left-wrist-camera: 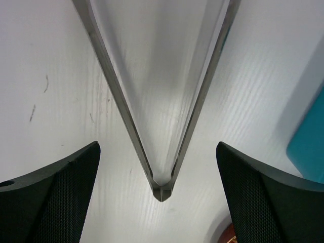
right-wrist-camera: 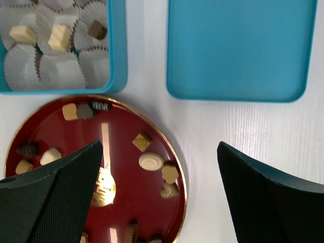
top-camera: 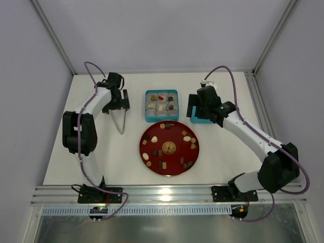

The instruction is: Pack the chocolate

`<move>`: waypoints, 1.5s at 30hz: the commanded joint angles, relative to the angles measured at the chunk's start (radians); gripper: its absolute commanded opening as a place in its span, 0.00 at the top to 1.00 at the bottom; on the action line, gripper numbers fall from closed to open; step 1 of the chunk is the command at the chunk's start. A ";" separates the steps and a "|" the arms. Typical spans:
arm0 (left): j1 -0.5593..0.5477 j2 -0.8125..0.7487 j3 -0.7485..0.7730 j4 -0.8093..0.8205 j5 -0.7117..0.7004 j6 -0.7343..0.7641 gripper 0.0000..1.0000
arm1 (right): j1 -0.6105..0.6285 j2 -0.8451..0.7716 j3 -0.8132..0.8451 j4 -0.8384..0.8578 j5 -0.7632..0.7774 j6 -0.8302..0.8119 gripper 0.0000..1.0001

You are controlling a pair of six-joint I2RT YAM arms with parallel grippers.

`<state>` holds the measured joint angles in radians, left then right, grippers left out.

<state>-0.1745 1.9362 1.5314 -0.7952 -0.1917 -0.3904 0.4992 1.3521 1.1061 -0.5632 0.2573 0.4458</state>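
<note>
Metal tongs [left-wrist-camera: 161,190] are seen lying untouched between the spread jaws of the left gripper [left-wrist-camera: 158,152], chocolate [right-wrist-camera: 151,161] is scattered on a red plate [right-wrist-camera: 121,169] off to the side of the equally spread right gripper [right-wrist-camera: 159,146], and a few pieces are seated beyond it in a teal box's [right-wrist-camera: 119,61] paper cups [right-wrist-camera: 55,71].

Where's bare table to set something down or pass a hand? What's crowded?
Free: table left of the red plate; the patch right of the plate, nearer than the lid; the far strip behind the box. Crowded: the row of tongs, box and lid, with the open left gripper over the tongs and right gripper by the lid.
</note>
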 commanded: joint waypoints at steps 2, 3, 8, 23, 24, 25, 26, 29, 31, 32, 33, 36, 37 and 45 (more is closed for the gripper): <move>0.000 -0.150 0.062 -0.061 -0.031 0.010 0.06 | -0.047 0.155 0.164 -0.023 -0.038 -0.041 0.12; 0.000 -0.170 0.062 -0.062 -0.035 0.012 0.06 | -0.059 0.186 0.210 -0.027 -0.047 -0.047 0.15; -0.008 -0.317 0.041 -0.056 0.035 -0.005 0.07 | -0.094 0.413 0.388 -0.078 -0.021 -0.099 0.30; -0.152 -0.496 -0.039 0.013 0.274 -0.038 0.07 | -0.396 0.587 0.462 -0.096 -0.075 -0.101 0.41; -0.155 -0.496 -0.039 0.016 0.293 -0.036 0.07 | -0.412 0.584 0.439 -0.084 -0.076 -0.101 0.41; -0.160 -0.494 -0.039 0.019 0.302 -0.036 0.07 | -0.435 0.584 0.431 -0.078 -0.078 -0.099 0.41; -0.167 -0.493 -0.040 0.021 0.305 -0.038 0.08 | -0.448 0.585 0.423 -0.075 -0.084 -0.101 0.41; -0.193 -0.487 -0.047 0.034 0.334 -0.042 0.08 | -0.487 0.601 0.399 -0.058 -0.105 -0.102 0.44; -0.213 -0.480 -0.050 0.040 0.342 -0.045 0.08 | -0.514 0.607 0.388 -0.044 -0.121 -0.110 0.47; -0.223 -0.474 -0.048 0.047 0.342 -0.047 0.08 | -0.524 0.611 0.390 -0.043 -0.125 -0.116 0.48; -0.238 -0.470 -0.047 0.050 0.347 -0.048 0.08 | -0.527 0.627 0.391 -0.041 -0.130 -0.121 0.48; -0.258 -0.448 -0.039 0.063 0.373 -0.061 0.08 | -0.537 0.648 0.403 -0.035 -0.133 -0.133 0.49; -0.275 -0.442 -0.031 0.065 0.374 -0.062 0.08 | -0.542 0.659 0.403 -0.030 -0.141 -0.136 0.51; -0.316 -0.379 0.012 0.077 0.391 -0.073 0.09 | -0.554 0.705 0.443 -0.023 -0.182 -0.156 0.57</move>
<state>-0.4801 1.5429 1.4883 -0.7551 0.1696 -0.4477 -0.0551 2.0621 1.5036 -0.6117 0.1043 0.3096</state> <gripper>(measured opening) 0.915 0.433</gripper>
